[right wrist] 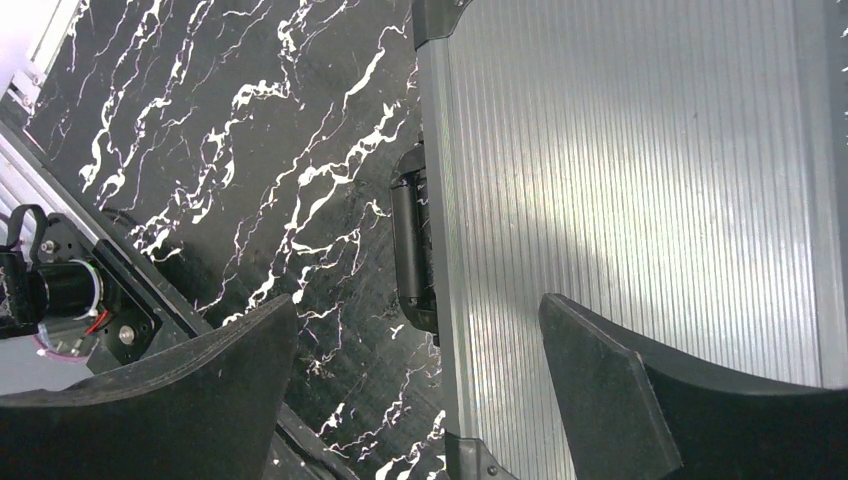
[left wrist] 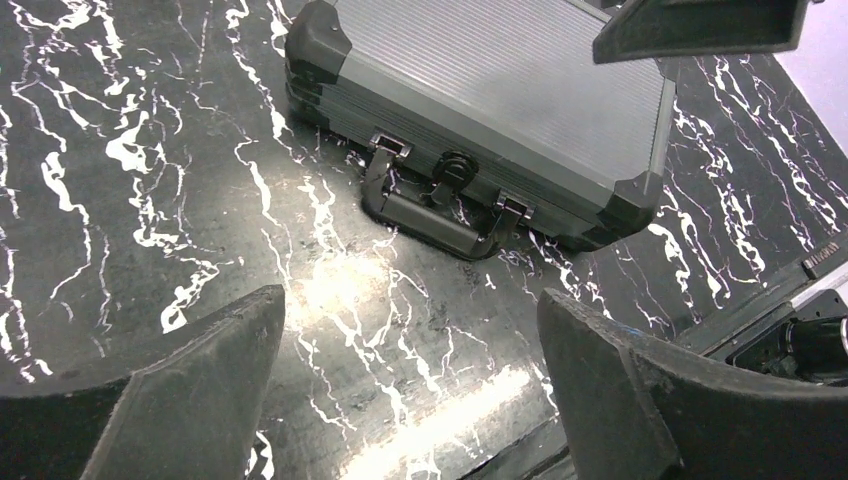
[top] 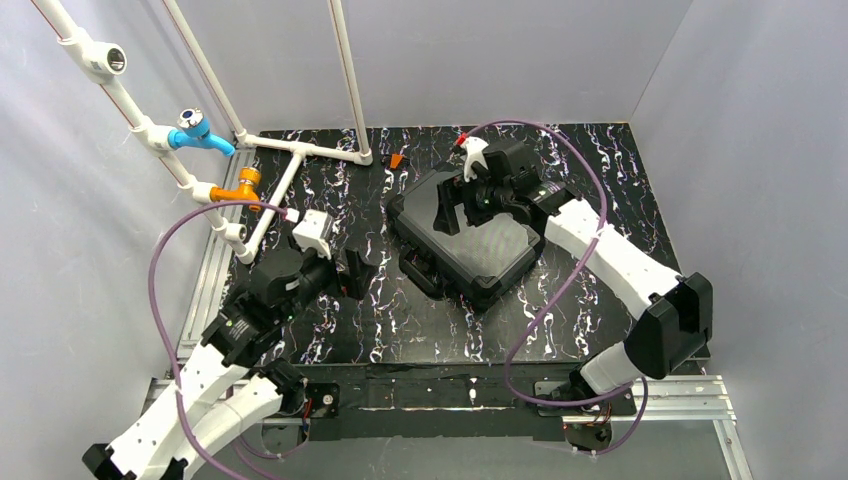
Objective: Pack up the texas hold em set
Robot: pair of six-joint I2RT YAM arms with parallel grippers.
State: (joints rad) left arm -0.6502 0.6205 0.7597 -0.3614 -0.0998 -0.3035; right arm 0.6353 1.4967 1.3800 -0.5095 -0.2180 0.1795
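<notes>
Right hand (right wrist: 415,320) hangs above closed, ribbed case (right wrist: 650,180).

No text, brand, number or sign can be read in any view. One trace of lettering is a small pale mark on the dark strip (left wrist: 822,262) along the edge of the surface (left wrist: 150,150), seen from the left wrist. It is too small and blurred to make out.

Closed rectangular black hard case (right wrist: 640,180), grey ribbed lid, on black white-veined surface (right wrist: 200,130); handle (right wrist: 410,250) between 7 and 8 o'clock.
</notes>
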